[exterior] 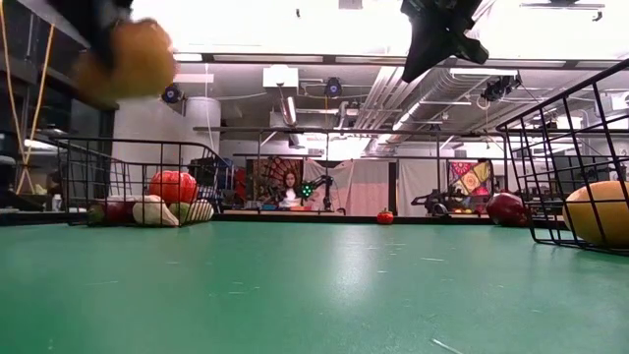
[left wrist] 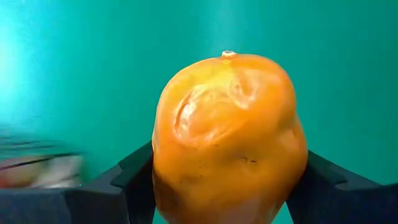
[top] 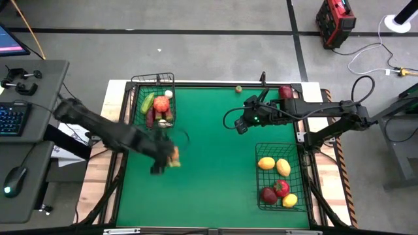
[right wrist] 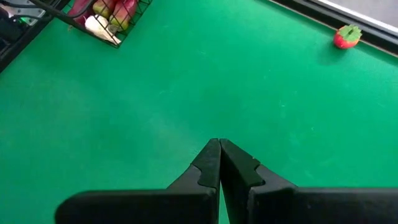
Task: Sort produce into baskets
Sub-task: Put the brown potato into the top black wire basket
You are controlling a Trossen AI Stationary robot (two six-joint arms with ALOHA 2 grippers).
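Note:
My left gripper (top: 164, 158) is shut on an orange toy fruit (left wrist: 227, 137), which hangs high over the green table (exterior: 128, 57), left of the middle. The smaller basket (top: 157, 101) at the far left holds a green, a red, a white and a dark red piece of produce. The longer basket (top: 281, 177) at the near right holds yellow and red pieces. My right gripper (right wrist: 219, 158) is shut on nothing and hovers over the table's far middle (top: 242, 125). A small red fruit (right wrist: 347, 37) and a dark red one (top: 285, 91) lie by the far edge. My left gripper pinches the orange fruit between its two fingers (left wrist: 124, 180), which lie on two opposite sides of it (left wrist: 163, 177). The fingers slant down from above. The fruit is lifted clear of the table, its small tip (left wrist: 229, 54) pointing away from the gripper.
The middle and near part of the green table (top: 209, 189) lies bare between the two baskets. A desk with a keyboard (top: 13, 117) and a mouse stands left of the table. A person sits far back in the room (exterior: 291, 187).

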